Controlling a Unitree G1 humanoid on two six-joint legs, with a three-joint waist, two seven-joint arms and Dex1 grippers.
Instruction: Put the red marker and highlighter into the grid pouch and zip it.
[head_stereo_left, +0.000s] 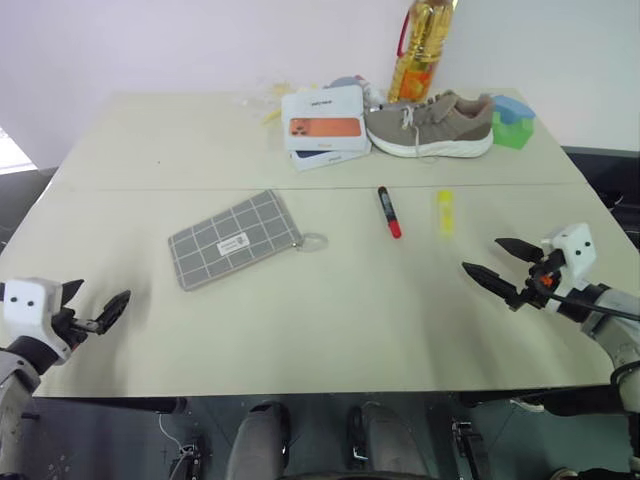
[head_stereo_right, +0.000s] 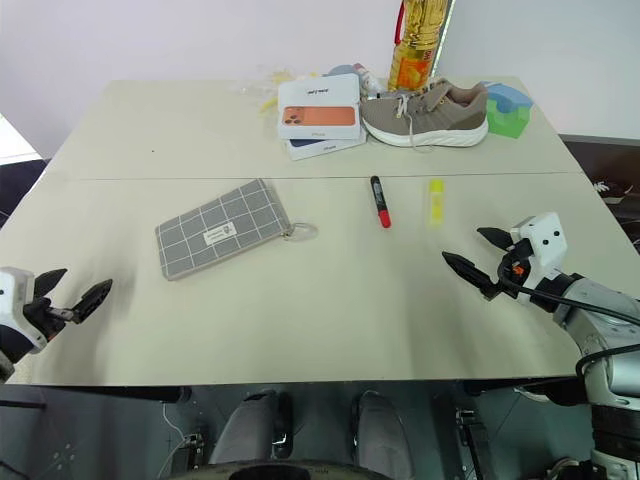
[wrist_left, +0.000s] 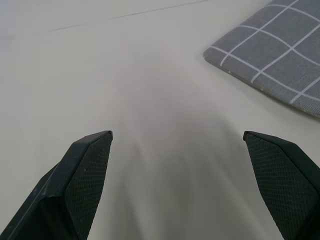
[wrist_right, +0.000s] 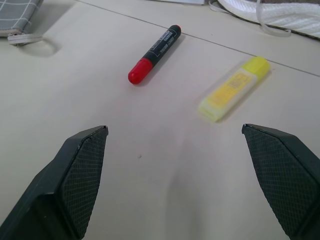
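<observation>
Left eye view: the grid pouch serves as the reference landmark. It lies flat on the table, turned at a slant, with its clear ring zipper pull resting at the corner toward the pens. Whether the zip is open or closed cannot be read here.

The red marker lies to the right of the pouch, near the ring pull but apart from it, red cap end toward the robot. The highlighter lies further right of the pouch, beyond the marker, roughly parallel to it and not touching. Neither pen is in the pouch, so the task is judged to be at its very start.

Left gripper: jaws spread wide, nothing between them, hovering near the table's front edge, left of and nearer the robot than the pouch. In the left wrist view the pouch's grid fabric sits ahead and to one side. Judgement: this arm is placed to steady or open the pouch.

Right gripper: jaws also spread wide and empty, well right of the pouch, on the robot's side of the pens. In the right wrist view both pens lie just ahead of the black fingertips. Judgement: this arm is staged for picking the pens.

Behind the pouch, at the far side: white phone boxes, a shoe, a bottle. Not involved, clear of the work area
</observation>
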